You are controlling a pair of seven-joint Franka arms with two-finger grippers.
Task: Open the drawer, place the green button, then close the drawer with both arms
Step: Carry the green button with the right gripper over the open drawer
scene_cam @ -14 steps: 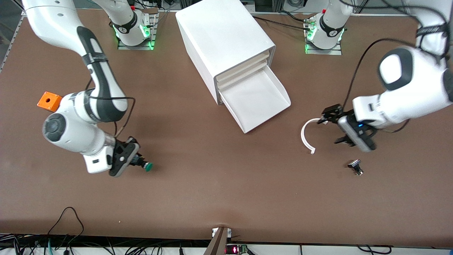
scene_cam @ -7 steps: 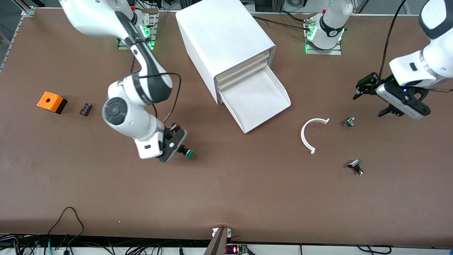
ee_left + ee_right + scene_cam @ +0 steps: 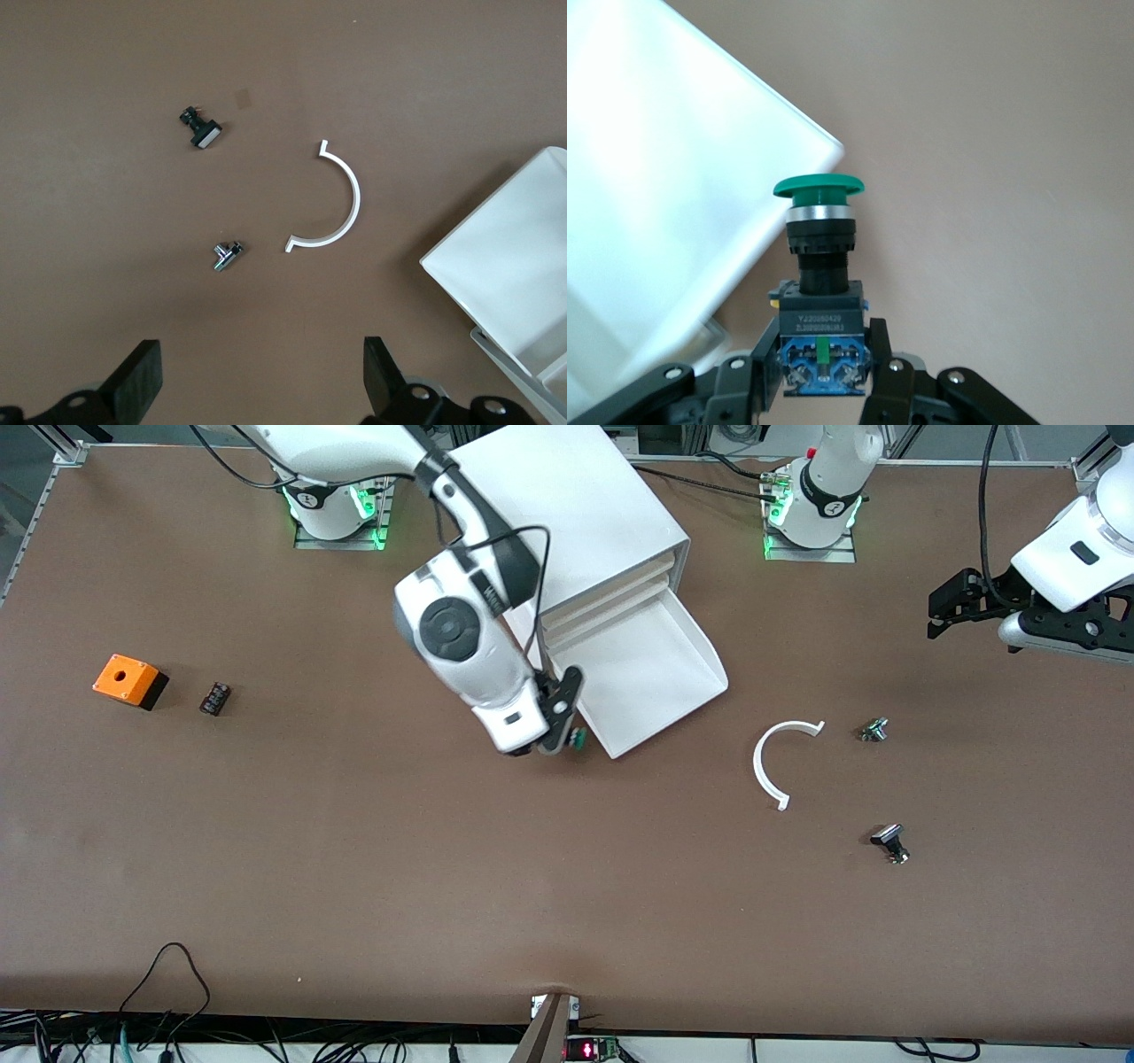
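Drawer [image 3: 647,682]: pulled out of the cabinet [image 3: 567,522], tray bare.
Right gripper [image 3: 560,717]: up over the table just beside the drawer's front corner, fingers clamped on the button [image 3: 819,266], green cap outward.
Left gripper [image 3: 1019,615]: waiting in the air toward its own end of the table, fingers spread apart, holding nothing.
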